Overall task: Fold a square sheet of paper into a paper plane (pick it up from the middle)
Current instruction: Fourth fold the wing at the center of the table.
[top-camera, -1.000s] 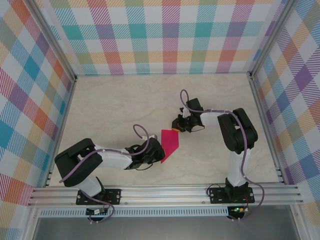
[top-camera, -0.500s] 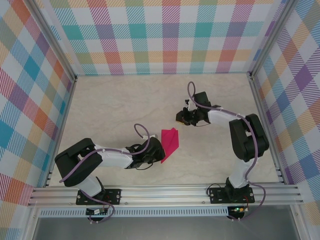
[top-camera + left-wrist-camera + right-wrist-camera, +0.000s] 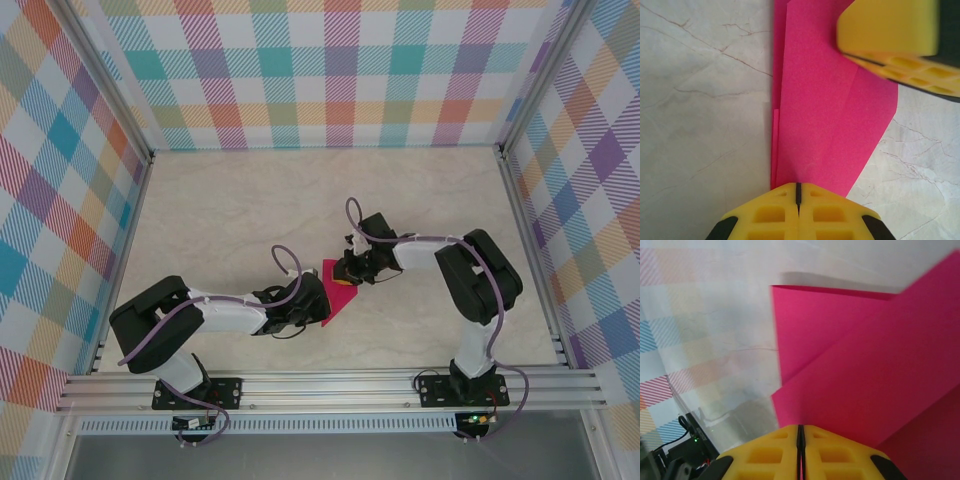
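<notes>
Top external view: the paper (image 3: 338,295) lies mid-table between the two arms. Its narrow, pointed end is towards me and its broad end is away. The long axis runs from near-left to far-right. The left gripper (image 3: 321,308) sits at the pointed end and the right gripper (image 3: 346,272) at the broad end, so each arm is at its own end and neither has to reach.

Left wrist view: my left fingers are together, with only a hairline seam between them. The paper runs straight away from their tips along the line of that seam. The tips meet the paper's near end, but I cannot tell whether a layer is nipped in the seam or merely pressed down. The right gripper's yellow fingertips cover the far right part of the paper.

Right wrist view: the right fingers are also together, and the paper spreads out ahead of them. I judge them to be bearing on the top layer, not clamping it, though contact is hidden under the tips.

Materials and shapes:
- Paper: thin, matt, bright magenta and unmarked. It is folded into overlapping layers with one long straight edge and one slanted edge tapering to the point. A flap casts a slight shadow, so that flap is not yet flat.
- Table (image 3: 700,100): pale, marble-patterned, smooth and hard.
- Fingers: yellow, ribbed with open pockets.

Judgement: the next move turns on the long axis. Any stroke by the right arm should run along it while the left arm anchors the point.
</notes>
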### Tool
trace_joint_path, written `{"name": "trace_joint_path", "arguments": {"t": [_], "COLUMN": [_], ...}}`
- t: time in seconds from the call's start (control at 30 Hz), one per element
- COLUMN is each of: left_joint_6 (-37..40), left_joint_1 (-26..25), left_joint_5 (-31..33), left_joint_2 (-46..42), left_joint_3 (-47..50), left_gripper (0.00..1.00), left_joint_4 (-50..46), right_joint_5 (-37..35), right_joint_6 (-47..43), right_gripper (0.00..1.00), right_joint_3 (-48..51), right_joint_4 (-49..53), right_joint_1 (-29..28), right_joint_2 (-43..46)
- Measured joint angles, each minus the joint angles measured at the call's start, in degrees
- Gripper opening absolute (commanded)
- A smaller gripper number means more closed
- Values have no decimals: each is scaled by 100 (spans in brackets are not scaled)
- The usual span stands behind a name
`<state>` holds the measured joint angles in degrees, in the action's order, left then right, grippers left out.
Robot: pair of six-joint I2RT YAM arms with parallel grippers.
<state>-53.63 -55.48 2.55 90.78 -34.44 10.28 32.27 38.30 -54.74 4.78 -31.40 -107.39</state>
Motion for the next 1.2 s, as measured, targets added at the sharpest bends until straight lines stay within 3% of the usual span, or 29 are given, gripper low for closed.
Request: {"name": "trace_joint_path", "arguments": {"t": [0.3,0.53,0.7,0.97,1.2], "left_joint_6": [120,208,138,-66,-260], "left_joint_1": [0,94,575,850,881], "left_joint_5": [-83,-396,-949,-1917,-2100], "left_joint_2": [-223,-1458,-1967,-391,466], "left_joint_3": [52,542,555,-98,-157], "left_gripper": [2,10,15,15,15], "left_joint_4": [-317,-1340,-758,468,691], "right_joint_5": [57,92,120,144,166], "right_joint_6": [70,155,179,267,306], "right_gripper": [5,5,5,5,5], "right_joint_3": [35,107,118,151,195], "right_joint_4": [-114,-260,-313,-428,-525], "right_joint_1": [22,26,26,28,31], "right_joint_2": [-164,-151,-153,-170,-170]}}
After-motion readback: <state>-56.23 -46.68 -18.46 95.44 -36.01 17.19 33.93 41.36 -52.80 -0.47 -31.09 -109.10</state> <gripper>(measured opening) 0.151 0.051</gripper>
